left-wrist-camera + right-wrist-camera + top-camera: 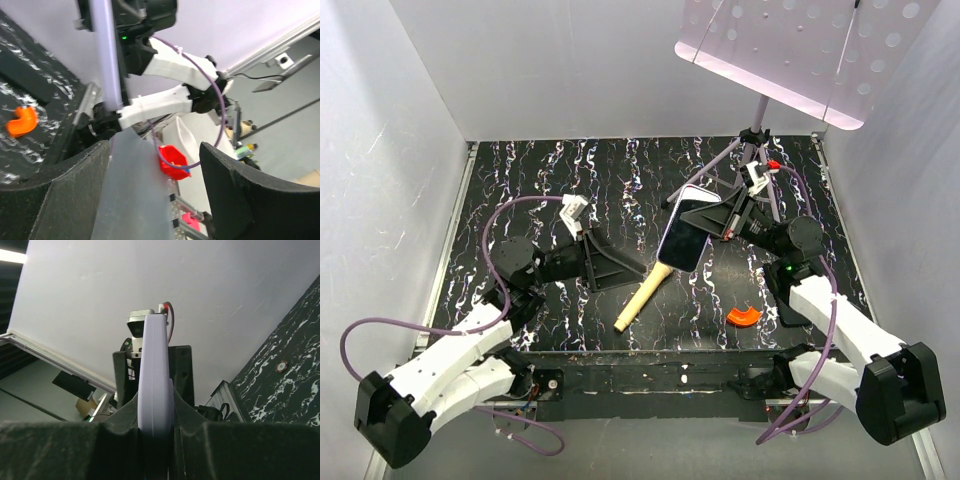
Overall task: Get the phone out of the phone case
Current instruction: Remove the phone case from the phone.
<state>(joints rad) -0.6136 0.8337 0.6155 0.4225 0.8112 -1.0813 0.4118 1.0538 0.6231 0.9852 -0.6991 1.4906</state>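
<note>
Fingers of the right gripper (155, 407) pinch the phone case (154, 365), the phone (682, 240) not yet out; the left gripper (155, 192) hangs spread.

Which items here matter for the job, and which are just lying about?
Job: glossy black-screened phone; lavender shell phone case, clamped in right gripper; left gripper.
Lying about: pale wooden stick; orange curved plastic piece; tripod with perforated panel.

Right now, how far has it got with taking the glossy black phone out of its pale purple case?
Done: the right gripper has the thin lavender phone case clamped edge-on, up off the table. In hand: the left gripper hangs open near its lower end. Left: the glossy black phone is not yet out of the case.
</note>
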